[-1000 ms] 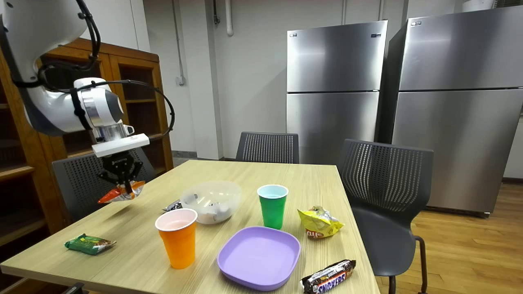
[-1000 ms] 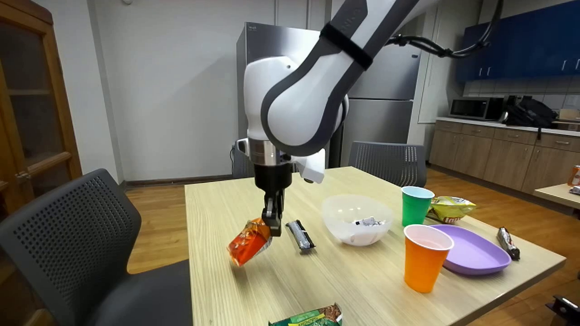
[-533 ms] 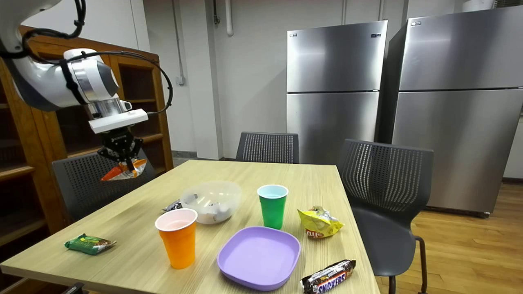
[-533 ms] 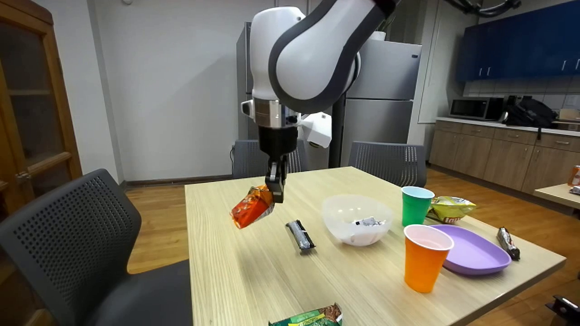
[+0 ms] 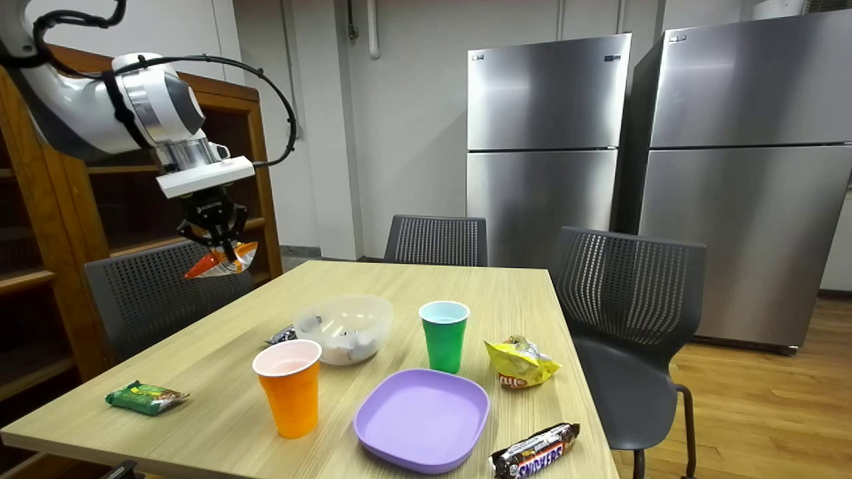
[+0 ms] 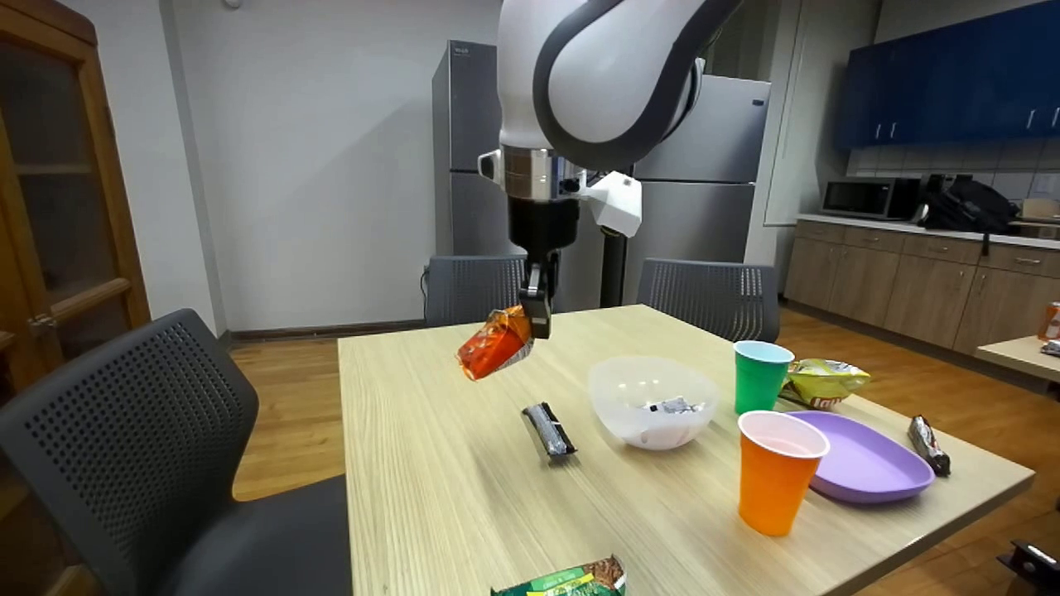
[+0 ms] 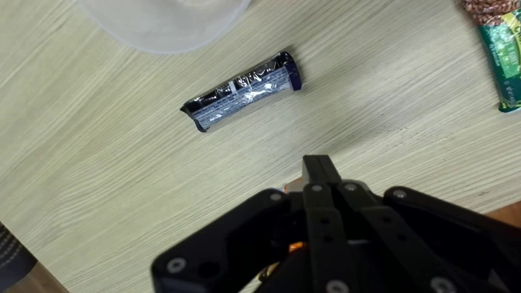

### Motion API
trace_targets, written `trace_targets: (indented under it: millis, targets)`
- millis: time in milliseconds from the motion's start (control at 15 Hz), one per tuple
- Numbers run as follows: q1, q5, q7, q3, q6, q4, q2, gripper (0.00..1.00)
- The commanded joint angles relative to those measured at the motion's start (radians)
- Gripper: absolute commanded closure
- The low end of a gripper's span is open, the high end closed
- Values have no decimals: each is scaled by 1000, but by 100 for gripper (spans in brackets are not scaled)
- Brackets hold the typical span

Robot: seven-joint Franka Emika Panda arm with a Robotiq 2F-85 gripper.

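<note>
The pincer (image 6: 541, 333) clenches an orange packet (image 6: 493, 344) above the table (image 6: 414, 430); a black-and-gray bar (image 6: 549, 430) lies near a bowl (image 6: 614, 406).

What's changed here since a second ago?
The gripper rose higher above the table, drifting rightward in both exterior views with the orange snack bag. Nothing was newly grabbed or released. The translucent bowl, orange cup, green cup, purple plate and Snickers bar stayed put.

In the wrist view, the pincer (image 7: 318, 161) mostly hides the orange packet (image 7: 296, 246).
</note>
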Motion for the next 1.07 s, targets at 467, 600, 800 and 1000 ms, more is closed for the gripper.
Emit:
trace_targets:
  millis: [467, 600, 800, 1000]
  targets:
    - [-91, 11, 15, -46, 25, -134, -120, 100]
    - [-113, 12, 5, -61, 35, -152, -130, 100]
    - [-151, 25, -12, -85, 63, -176, -132, 100]
    - [-186, 35, -22, -111, 90, -186, -117, 100]
